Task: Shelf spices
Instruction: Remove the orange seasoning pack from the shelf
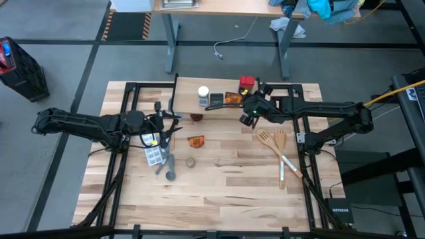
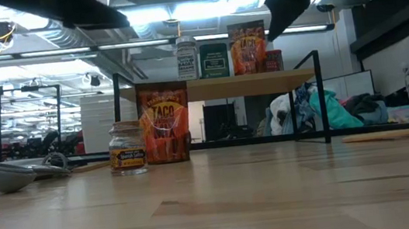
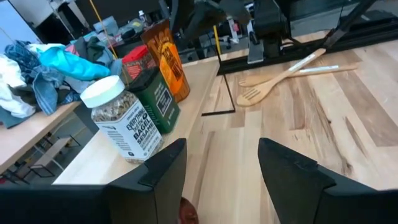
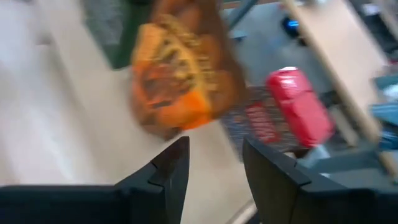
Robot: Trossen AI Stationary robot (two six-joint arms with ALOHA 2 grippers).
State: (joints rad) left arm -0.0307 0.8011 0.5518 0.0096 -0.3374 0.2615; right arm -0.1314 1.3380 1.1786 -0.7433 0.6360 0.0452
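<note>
Two dark fingers of the right hand (image 4: 214, 177) stood parted and empty just short of the orange taco packet (image 4: 177, 68) on the shelf (image 2: 251, 84); backing straight away should avoid tipping it. Beside the packet stood the red-topped box (image 4: 292, 102). Farther off, the left hand (image 3: 217, 180) hovered open over the bench (image 1: 226, 192).

wooden spatulas (image 1: 273, 141), grey utensil (image 2: 5, 175), plank table (image 1: 219, 192)
</note>
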